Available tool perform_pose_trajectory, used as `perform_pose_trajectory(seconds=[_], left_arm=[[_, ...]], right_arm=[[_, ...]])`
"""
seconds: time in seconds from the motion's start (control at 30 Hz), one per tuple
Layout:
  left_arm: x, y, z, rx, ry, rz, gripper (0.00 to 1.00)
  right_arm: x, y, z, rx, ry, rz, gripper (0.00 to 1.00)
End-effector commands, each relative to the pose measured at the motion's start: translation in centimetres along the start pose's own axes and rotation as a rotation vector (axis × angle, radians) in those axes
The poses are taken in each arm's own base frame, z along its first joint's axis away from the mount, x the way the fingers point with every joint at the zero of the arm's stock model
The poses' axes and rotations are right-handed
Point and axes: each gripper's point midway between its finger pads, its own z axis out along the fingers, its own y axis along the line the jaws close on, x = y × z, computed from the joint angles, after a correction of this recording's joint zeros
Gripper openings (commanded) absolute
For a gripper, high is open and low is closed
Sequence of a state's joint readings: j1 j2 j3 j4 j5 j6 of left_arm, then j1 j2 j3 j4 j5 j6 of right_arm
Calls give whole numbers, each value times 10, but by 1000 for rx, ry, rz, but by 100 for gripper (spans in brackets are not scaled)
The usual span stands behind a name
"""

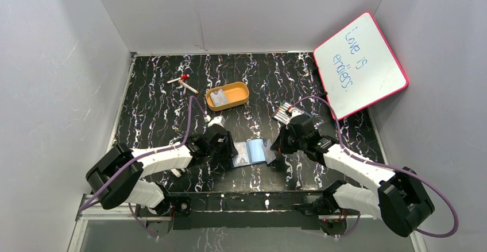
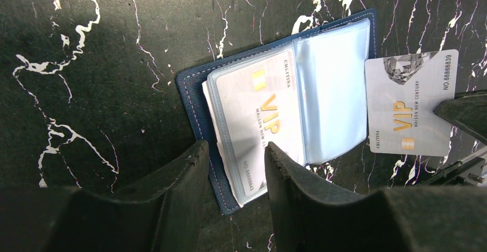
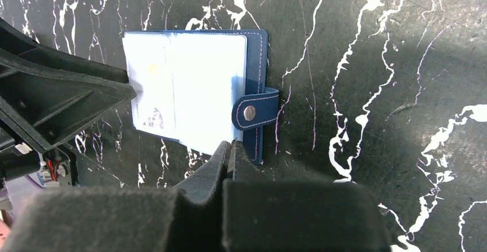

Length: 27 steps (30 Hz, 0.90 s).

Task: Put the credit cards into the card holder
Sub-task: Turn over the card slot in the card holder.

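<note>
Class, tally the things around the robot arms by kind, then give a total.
Credit cards: 3
Card holder: 1
Orange tray: 1
Loose markers: 3
Marker pack: 1
Whiteboard: 1
Total: 10

My left arm (image 1: 158,159) and right arm (image 1: 356,166) wear white shells between bulky black joints, and a purple cable (image 1: 188,123) loops along each. My left end effector (image 2: 235,151) has matte black wedge fingers with ribbed inner faces; my right end effector (image 3: 228,148) matches.
</note>
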<state>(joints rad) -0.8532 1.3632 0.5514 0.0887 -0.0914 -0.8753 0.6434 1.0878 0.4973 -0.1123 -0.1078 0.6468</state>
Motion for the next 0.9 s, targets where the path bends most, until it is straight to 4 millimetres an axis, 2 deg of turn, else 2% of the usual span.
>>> perform_pose_trajectory(seconds=[0.0,0.4,0.53,0.87], left_arm=[[7,16,-2,-61,16,13,39],[10,15,2,-59,28,11,39],[10,15,1,-59,29,11,39],[10,17,0,-62,23,11,38]], right_arm=[[-2,1,1,-16,-16,-16,0],[10,13,10,-94,49,-8,0],[2,25,11,-141,21,-11,0],[1,43,21,-195,52,-17,0]])
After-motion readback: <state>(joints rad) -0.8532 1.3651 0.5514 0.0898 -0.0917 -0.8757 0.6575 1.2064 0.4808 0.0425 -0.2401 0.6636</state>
